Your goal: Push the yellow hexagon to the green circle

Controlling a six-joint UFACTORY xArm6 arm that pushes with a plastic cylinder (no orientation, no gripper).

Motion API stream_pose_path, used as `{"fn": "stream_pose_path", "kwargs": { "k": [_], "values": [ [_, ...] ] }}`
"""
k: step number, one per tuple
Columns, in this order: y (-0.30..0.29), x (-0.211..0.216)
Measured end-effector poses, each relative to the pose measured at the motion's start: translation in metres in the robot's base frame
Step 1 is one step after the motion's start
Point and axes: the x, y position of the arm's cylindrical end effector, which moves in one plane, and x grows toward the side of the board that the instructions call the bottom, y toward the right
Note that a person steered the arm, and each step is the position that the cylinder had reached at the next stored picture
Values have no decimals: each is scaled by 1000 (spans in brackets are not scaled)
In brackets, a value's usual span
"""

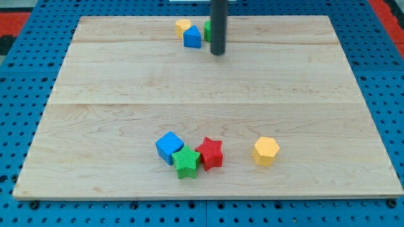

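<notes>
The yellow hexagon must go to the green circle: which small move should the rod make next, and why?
Probably my tip should first travel toward the view's bottom, to the lower side of the yellow hexagon. The tip now stands at the view's top, beside the green circle, which the rod partly hides, and far from the hexagon. Only from below can it push the hexagon up and leftward.

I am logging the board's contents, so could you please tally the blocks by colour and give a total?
Yellow: 2, the yellow hexagon and a yellow block at the view's top.
Blue: 2, a blue cube and a blue block.
Green: 2, a green star and a green block partly hidden behind my rod.
Red: 1, a red star.
Total: 7
</notes>
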Motion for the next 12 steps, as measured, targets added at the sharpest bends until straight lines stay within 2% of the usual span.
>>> {"fn": "stream_pose_path", "kwargs": {
  "k": [1,2,3,4,5,6,7,8,9,10,11,12],
  "values": [
    [65,118],
    [149,179],
    [169,251],
    [97,232],
    [51,185],
    [86,206],
    [41,243],
    [4,232],
    [15,179],
    [42,154],
    [79,200],
    [107,169]
  ]
}}
